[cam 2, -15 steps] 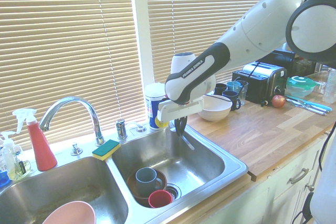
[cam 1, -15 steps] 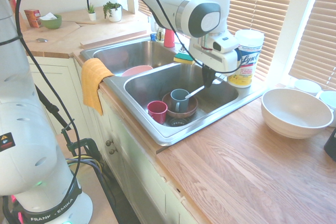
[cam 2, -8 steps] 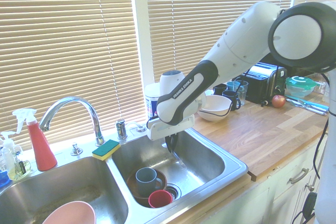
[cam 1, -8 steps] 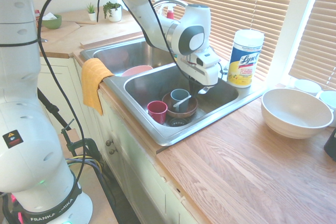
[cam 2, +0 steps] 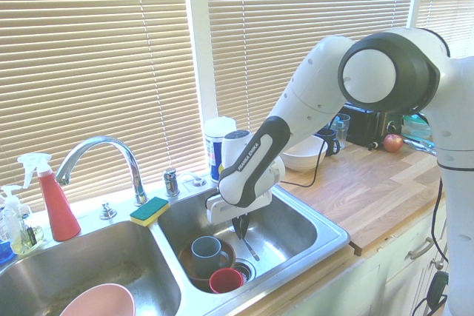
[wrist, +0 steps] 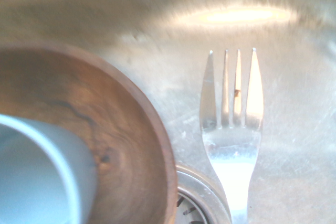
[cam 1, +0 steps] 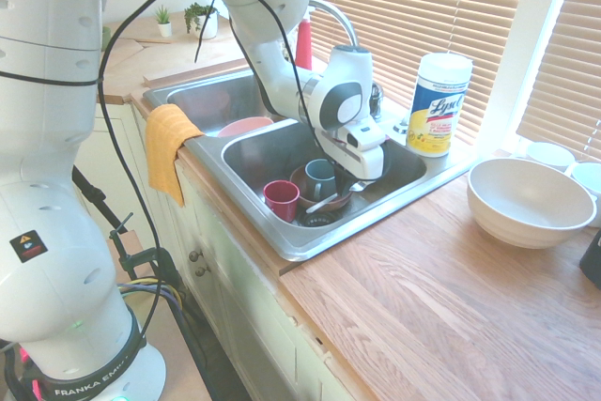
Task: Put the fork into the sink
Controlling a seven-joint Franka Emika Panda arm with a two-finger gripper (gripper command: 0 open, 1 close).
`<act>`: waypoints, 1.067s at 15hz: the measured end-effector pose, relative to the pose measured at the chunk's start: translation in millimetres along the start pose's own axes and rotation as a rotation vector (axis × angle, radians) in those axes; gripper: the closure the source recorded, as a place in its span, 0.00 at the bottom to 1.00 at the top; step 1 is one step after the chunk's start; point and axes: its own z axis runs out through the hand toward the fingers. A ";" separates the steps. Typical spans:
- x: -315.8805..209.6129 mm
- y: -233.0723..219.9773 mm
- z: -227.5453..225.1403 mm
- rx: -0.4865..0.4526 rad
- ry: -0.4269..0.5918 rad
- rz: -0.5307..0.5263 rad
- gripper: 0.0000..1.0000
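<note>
Gripper (cam 2: 241, 229) points straight down inside the right-hand basin of the sink (cam 2: 326, 236), clenched on the handle of the fork (cam 2: 249, 246). The fork hangs below the fingers at a slant, tines low over the basin floor; can't tell if they touch the steel. In the first exterior view the gripper (cam 1: 344, 187) sits at about 3 o'clock of the grey mug (cam 1: 319, 178), and the fork (cam 1: 331, 200) runs out from under it toward 8 o'clock, ending near the drain (cam 1: 318, 219). Wrist view: fork (wrist: 232, 124) in sharp focus, four tines over scratched steel, neck passing just beside the drain ring (wrist: 202, 198); the brown bowl (wrist: 113, 150) with the grey mug (wrist: 39, 174) standing in it fills the other half, close to the fork but apart from it. In the second exterior view the grey mug (cam 2: 207, 251) stands upright in the brown bowl (cam 2: 191, 267), and the red cup (cam 2: 225, 280) sits at the bowl's 5 o'clock, touching or just beside it. A pink bowl (cam 2: 98, 303) lies in the other basin. Yellow-green sponge (cam 2: 149, 210) rests on the divider rim at the back, faucet (cam 2: 100, 155) behind it. A wipes canister (cam 1: 438, 104) stands on the sink's back corner, a large white bowl (cam 1: 529, 201) on the wooden counter (cam 1: 441, 307), close beside the sink. An orange cloth (cam 1: 167, 150) drapes over the front rim.
</note>
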 end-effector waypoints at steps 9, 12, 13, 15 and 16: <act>-11.2 10.3 47.0 -0.033 -0.017 -0.002 0.00; -11.8 12.5 49.4 -0.035 -0.022 0.007 0.00; -11.9 12.7 50.2 -0.035 -0.023 0.009 0.00; -12.7 13.4 51.5 -0.032 -0.023 0.009 0.00; -13.0 14.2 52.2 -0.033 -0.024 0.010 0.00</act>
